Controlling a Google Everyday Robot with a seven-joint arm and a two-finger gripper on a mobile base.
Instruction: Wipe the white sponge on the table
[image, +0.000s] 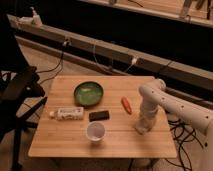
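The table (60, 137) is a light-brown wooden top of joined planks. My white arm comes in from the right, and my gripper (144, 121) points straight down onto the table's right side. A small pale off-white block, the white sponge (140, 130), lies on the wood right at the gripper's lower end. It merges with the gripper, so I cannot make out its edges or the grasp on it.
A green bowl (88, 93) stands at the table's middle back, with an orange carrot-like piece (126, 105) to its right. A black flat object (99, 115), a long white labelled bottle (69, 113) and a round white cup (95, 132) sit toward the front. A black chair (17, 92) stands to the left, and cables run behind.
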